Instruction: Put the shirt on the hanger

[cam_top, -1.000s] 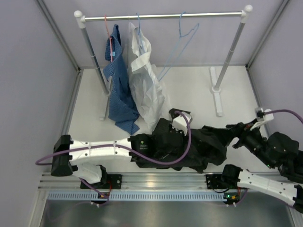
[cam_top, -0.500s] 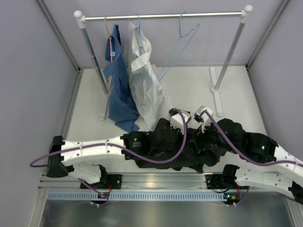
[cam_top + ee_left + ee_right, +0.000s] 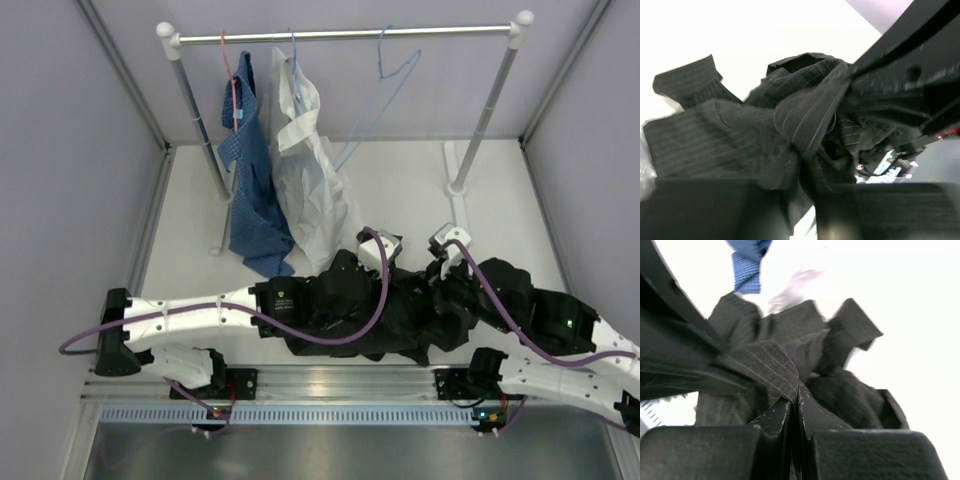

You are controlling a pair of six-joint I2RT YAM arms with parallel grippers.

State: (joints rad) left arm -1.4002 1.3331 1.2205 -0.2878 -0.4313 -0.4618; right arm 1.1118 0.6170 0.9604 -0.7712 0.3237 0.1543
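The left arm (image 3: pixel 190 315) is stretched out low from its base at the near left corner, its white links lying almost level and pointed toward the centre. The right arm (image 3: pixel 565 375) is doubled back on itself: the lower link is run out to the right and the forearm is turned inward. The two wrists are held close together. The left gripper (image 3: pixel 802 200) is closed on a fold of the shirt (image 3: pixel 735 140). The right gripper (image 3: pixel 794 422) is pinched tight on another striped fold, its fingers almost touching.
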